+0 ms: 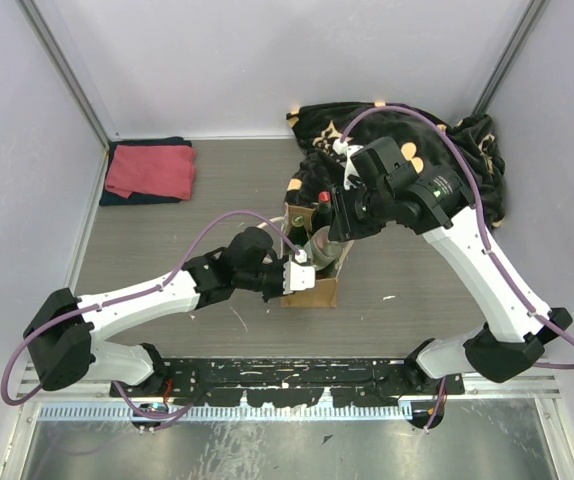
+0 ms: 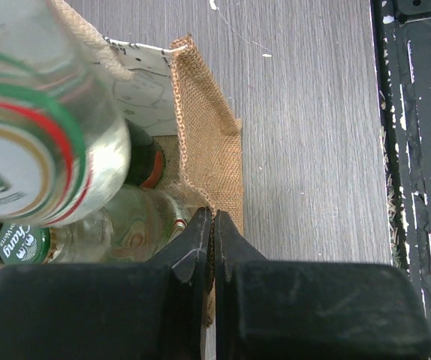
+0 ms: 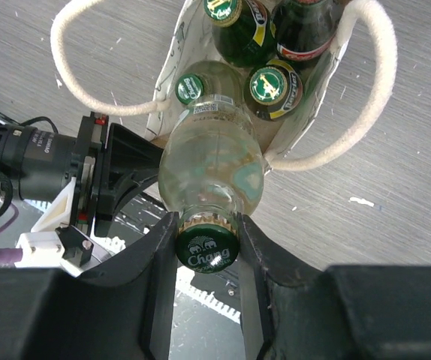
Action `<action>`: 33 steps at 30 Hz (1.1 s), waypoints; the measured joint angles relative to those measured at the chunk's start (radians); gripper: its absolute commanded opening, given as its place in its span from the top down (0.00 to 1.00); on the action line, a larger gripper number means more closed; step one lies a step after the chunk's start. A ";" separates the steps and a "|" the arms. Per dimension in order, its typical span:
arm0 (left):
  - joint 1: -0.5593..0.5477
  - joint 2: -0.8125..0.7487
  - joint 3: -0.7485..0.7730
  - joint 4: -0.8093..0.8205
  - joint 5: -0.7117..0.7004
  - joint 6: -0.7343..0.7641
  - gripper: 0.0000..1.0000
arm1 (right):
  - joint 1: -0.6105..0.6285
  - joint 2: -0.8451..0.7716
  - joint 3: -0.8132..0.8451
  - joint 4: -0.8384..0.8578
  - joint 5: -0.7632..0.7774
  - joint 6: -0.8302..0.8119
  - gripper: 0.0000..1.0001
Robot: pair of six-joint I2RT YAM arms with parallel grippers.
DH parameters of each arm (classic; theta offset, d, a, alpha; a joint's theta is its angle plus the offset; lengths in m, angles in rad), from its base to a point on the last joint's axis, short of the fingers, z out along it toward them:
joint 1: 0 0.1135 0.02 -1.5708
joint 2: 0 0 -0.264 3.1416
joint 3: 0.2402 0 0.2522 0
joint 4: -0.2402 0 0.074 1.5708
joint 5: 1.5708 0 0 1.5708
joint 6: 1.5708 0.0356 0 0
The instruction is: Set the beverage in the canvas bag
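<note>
Right hand [image 3: 206, 229] pinches the green-capped neck of a clear glass beverage bottle [image 3: 212, 157]. The bottle hangs from the fingers, base over the open mouth of the small tan burlap bag with cream rope handles [image 2: 209, 142] on the grey wood-grain desk [image 2: 313, 112]. Left hand [image 2: 213, 236] pressed together on the bag's wall edge. Green and brown bottles [image 3: 234, 26] stand inside.

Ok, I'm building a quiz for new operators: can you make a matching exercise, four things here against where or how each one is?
Things:
1 clear bottle
2 canvas bag
3 red towel
4 black patterned cloth

States:
A folded, far left
B wall pinched by the left gripper
C bunched, far right
D neck held in the right gripper

Pairs: 1-D, 2-B, 3-A, 4-C.
</note>
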 measured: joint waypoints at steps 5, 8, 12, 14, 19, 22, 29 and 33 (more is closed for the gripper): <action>0.000 0.008 0.006 0.000 0.000 0.000 0.93 | 0.009 -0.002 -0.016 -0.029 0.008 0.001 0.99; -0.001 0.009 0.007 0.000 0.001 0.000 0.93 | 0.011 -0.004 -0.028 -0.043 0.012 0.004 0.99; -0.001 0.016 0.019 -0.004 0.003 -0.004 0.94 | 0.012 -0.015 -0.064 -0.030 0.015 0.006 0.99; -0.002 0.019 0.026 -0.006 0.005 -0.007 0.95 | 0.012 -0.017 -0.082 -0.026 0.018 0.006 0.99; -0.002 0.025 0.048 -0.038 0.008 -0.016 0.99 | 0.012 -0.011 -0.102 -0.011 0.024 0.002 0.99; -0.002 0.026 0.061 -0.056 0.007 -0.023 1.00 | 0.012 0.011 -0.102 0.000 0.026 -0.005 0.99; -0.002 0.026 0.074 -0.076 0.006 -0.037 1.00 | 0.012 0.094 -0.136 0.024 0.047 -0.022 0.99; -0.002 0.026 0.078 -0.082 0.004 -0.055 1.00 | 0.015 0.117 -0.172 0.047 0.051 -0.026 0.99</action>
